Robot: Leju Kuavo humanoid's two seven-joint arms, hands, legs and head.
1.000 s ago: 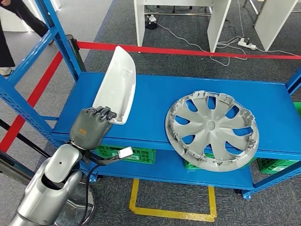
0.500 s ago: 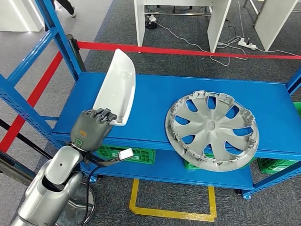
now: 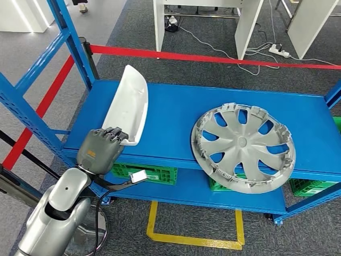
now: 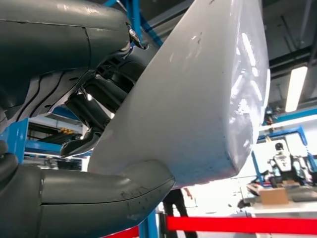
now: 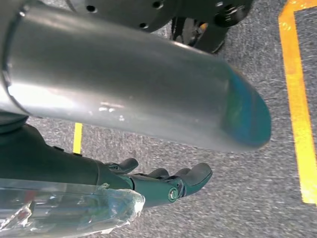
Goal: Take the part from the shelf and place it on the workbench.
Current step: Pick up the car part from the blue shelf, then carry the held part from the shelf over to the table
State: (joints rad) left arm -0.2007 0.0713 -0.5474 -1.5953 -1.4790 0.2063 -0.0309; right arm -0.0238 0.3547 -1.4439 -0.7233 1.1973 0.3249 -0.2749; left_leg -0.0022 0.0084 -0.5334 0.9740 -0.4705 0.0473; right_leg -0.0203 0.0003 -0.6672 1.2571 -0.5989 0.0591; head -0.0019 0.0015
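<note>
Left hand [image 3: 99,151] at the near left corner of the blue shelf [image 3: 172,114], fingers [image 3: 113,133] curled over the lower edge of the white part [image 3: 128,104] and holding it. The part stands tilted up from the fingers, its hollow side facing right toward the shelf's middle, its upper end pointing to the back and slightly right. Left wrist view: thumb [image 4: 85,198] pressed under the part's [image 4: 194,94] smooth outer shell, dark fingers [image 4: 89,106] wrapped on the opposite side, firm grip. Whether the lower edge touches the shelf top under the fingers, cannot tell. Grey hubcap [image 3: 242,146] lies flat well to the right of the fingers, its near rim hanging over the shelf's front edge. Green crates [image 3: 154,173] on the tier below, just beyond the fingers. Red barrier tape [image 3: 209,57] runs behind the shelf. Yellow floor line [image 3: 193,240] below the front edge. Right hand [image 5: 164,183] hangs over grey carpet, fingers [image 5: 194,174] nearly straight and slightly apart, holding nothing.
</note>
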